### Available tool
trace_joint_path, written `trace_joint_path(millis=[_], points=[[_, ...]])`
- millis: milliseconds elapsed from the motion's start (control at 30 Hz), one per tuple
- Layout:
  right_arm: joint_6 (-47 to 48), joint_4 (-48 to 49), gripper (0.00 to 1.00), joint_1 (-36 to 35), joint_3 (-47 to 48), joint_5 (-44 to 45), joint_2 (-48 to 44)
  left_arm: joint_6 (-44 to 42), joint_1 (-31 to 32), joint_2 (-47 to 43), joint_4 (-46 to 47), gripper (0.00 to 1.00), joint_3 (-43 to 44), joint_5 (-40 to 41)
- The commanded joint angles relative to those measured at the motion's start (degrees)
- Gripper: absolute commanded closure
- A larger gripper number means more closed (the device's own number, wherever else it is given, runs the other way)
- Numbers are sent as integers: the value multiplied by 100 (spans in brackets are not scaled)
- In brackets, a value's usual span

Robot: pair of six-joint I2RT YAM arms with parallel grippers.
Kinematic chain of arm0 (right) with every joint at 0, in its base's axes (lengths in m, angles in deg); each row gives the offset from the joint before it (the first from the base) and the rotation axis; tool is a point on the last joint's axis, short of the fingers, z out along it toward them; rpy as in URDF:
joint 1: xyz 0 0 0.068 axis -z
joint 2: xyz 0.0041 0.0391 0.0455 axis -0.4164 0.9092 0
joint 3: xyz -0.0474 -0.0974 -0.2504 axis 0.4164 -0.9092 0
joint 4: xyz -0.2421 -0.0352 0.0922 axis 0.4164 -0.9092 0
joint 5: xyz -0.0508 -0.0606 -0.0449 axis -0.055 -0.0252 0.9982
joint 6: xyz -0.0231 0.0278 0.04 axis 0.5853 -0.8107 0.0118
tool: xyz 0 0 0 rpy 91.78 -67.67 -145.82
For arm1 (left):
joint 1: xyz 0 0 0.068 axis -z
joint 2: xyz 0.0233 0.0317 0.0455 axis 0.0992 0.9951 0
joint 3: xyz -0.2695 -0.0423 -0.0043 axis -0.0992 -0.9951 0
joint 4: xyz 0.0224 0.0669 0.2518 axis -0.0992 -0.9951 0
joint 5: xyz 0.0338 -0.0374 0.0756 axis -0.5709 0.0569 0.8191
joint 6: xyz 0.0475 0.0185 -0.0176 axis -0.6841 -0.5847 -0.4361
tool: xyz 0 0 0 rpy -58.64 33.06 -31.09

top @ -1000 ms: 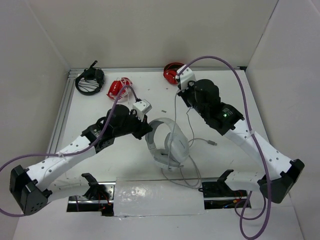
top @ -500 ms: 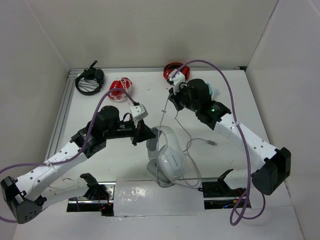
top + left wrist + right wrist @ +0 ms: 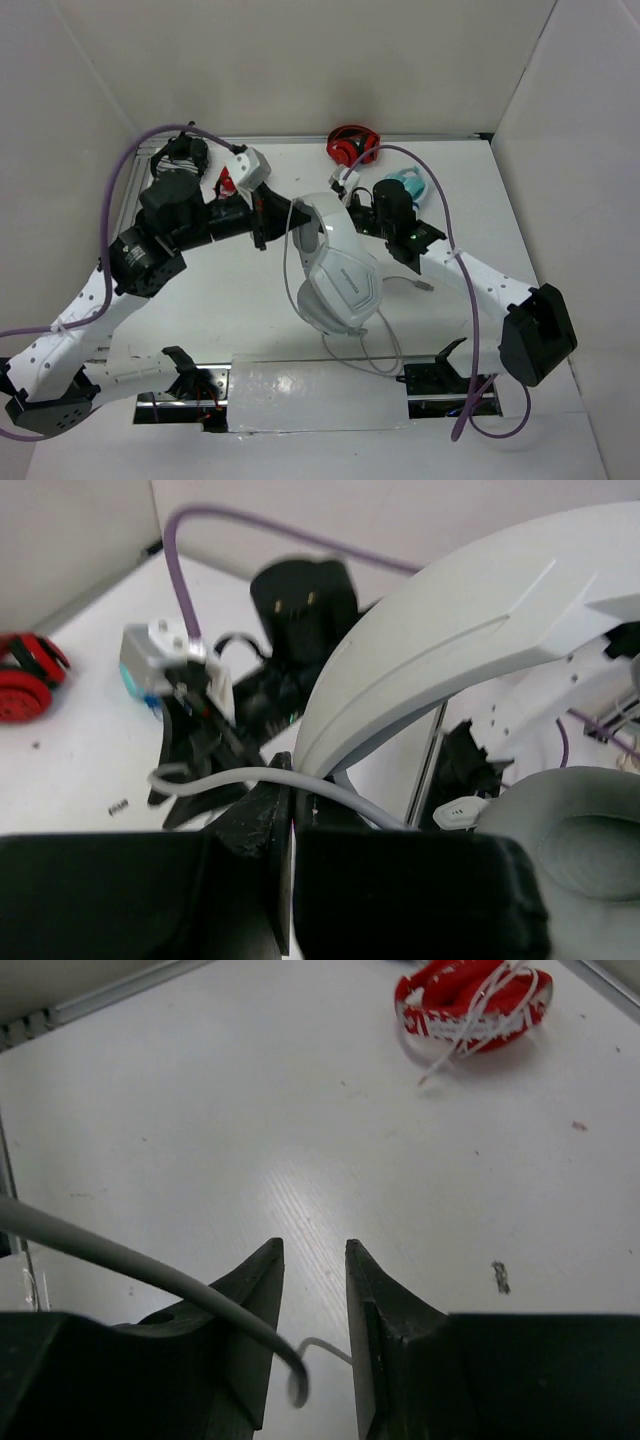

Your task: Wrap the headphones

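The large white headphones [image 3: 340, 280] hang above the table, and my left gripper [image 3: 272, 215] is shut on one end of their headband [image 3: 450, 630]. In the left wrist view the jaws [image 3: 292, 790] are pressed together, with the thin grey cable [image 3: 340, 795] running across their tips and a grey ear pad [image 3: 570, 830] at the right. My right gripper [image 3: 338, 203] sits just behind the headband, jaws apart [image 3: 313, 1250]. The cable [image 3: 120, 1260] lies over its left finger and curls loosely in the gap. More cable trails down to the table [image 3: 385, 350].
Red headphones [image 3: 350, 145] and light-blue headphones [image 3: 408, 185] lie at the back. A black headset [image 3: 180, 150] sits in the back left corner. A red-and-white headset [image 3: 470, 1000] lies near my left arm. White walls stand on three sides, and a white panel [image 3: 315, 395] is at the near edge.
My left arm has lifted the headphones off the table, up and toward the back. My right gripper has come down toward the headband and opened, so the cable now lies loose in it.
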Motion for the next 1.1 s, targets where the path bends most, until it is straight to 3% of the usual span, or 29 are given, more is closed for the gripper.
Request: trace_joint_path(millis=[0,267,300,333,467,567,700,900,1067], points=[[-236,1202,61,10,122,-838,447,212,37,217,-120,100,904,98],[-1115,2704,61,-34,324,-1383,1864,89,37,876,-807,100,2513,133],[-1221,2845,68,-95,324,-1410,2117,72,37,911,-824,100,2567,115],[-1317,3012,100,-148,350,-1341,2224,71,37,955,-833,100,2646,98],[-1810,3761,100,-184,-194,-531,2032,36,37,1035,-1009,100,2726,422],[-1714,2992,100,27,-335,477,1086,106,37,842,-957,100,2209,896],[-1766,1961,100,903,-81,1137,302,448,28,420,-632,100,990,1213],[-2021,932,100,2256,393,1612,-464,880,28,-116,-473,100,-216,1425],[-2171,307,100,3191,841,1297,-447,959,28,-275,-508,100,-455,1303]])
